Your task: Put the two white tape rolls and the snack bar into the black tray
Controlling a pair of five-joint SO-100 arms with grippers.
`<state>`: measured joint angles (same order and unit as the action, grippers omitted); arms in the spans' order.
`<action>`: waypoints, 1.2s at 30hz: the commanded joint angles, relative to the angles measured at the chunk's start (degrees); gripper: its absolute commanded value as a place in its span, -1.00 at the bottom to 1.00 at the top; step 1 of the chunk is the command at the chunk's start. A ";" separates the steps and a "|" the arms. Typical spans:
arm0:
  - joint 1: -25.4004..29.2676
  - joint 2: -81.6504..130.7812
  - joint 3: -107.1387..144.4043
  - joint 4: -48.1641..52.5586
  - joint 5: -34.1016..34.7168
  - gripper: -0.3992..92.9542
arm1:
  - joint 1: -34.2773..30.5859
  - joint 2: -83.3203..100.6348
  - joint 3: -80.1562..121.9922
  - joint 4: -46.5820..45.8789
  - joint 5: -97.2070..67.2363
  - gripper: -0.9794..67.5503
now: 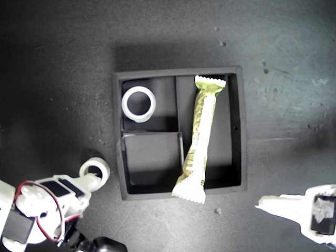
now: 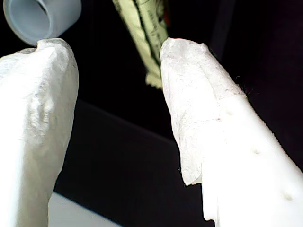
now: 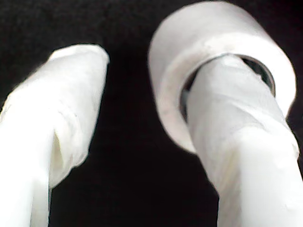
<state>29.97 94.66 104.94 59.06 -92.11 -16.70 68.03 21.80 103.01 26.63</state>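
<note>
Exterior view shows the black tray (image 1: 239,126) mid-table, a plain white tape roll (image 1: 138,104) in its far-left small compartment and the snack bar (image 1: 199,137) lying slanted in the long right compartment, its near end over the tray's near wall. My second gripper (image 3: 142,118), at that view's lower left, stands open with one finger (image 3: 232,127) threaded through the other tape roll (image 1: 95,169), just left of the tray. My first gripper (image 2: 118,109) hangs open and empty.

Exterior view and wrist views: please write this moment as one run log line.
tray: plain roll in small compartment, bar in long one | second gripper: open, one finger through cored roll, outside tray | first gripper: open, empty
</note>
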 commanded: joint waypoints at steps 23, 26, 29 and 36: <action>-4.04 -6.94 -10.63 13.18 -2.99 -0.99 | 12.92 21.45 3.96 0.18 27.16 -0.97; -5.01 -2.55 -22.94 28.48 1.23 -0.99 | 15.12 34.63 20.74 0.09 32.52 -0.97; -7.47 -2.11 -39.99 40.17 7.47 -0.99 | 15.47 50.27 43.33 -7.38 36.47 -0.98; -13.62 -12.57 -68.20 45.79 20.21 -0.99 | 17.40 90.44 99.32 -29.09 45.53 -0.98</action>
<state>18.54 84.38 46.67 103.36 -74.97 0.62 147.30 107.67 81.56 68.73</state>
